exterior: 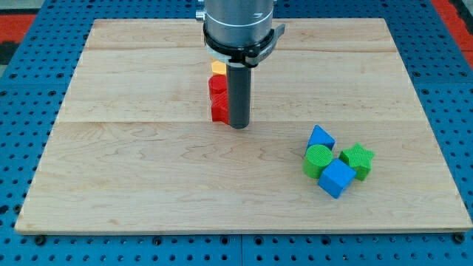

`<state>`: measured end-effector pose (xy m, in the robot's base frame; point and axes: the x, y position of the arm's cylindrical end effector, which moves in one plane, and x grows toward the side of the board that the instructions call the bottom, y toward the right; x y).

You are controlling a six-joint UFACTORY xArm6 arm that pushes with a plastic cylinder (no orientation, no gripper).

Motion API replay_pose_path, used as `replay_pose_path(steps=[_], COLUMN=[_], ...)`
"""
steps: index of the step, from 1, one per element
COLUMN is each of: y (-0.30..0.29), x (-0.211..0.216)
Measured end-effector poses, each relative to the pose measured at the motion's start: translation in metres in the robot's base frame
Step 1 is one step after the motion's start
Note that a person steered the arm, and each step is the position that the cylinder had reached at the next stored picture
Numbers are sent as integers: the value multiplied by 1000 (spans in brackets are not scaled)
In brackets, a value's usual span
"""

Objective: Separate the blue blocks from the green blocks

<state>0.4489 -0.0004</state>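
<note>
A tight cluster sits at the view's lower right. A blue triangular block (321,137) is at its top, a green round block (318,160) below it, a blue cube (336,178) at the bottom and a green star-shaped block (358,159) on the right. They touch one another. My tip (238,125) rests on the board near the middle, well to the left of and above the cluster, right next to the red blocks.
Two red blocks (218,97) stand stacked in a column just left of my tip, with a yellow block (218,68) above them, partly hidden by the arm. The wooden board (148,170) lies on a blue perforated table (22,96).
</note>
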Motion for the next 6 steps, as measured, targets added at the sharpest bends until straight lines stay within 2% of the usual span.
replay_pose_path(steps=[3, 4, 6], y=[-8, -2, -2], x=[62, 98, 127])
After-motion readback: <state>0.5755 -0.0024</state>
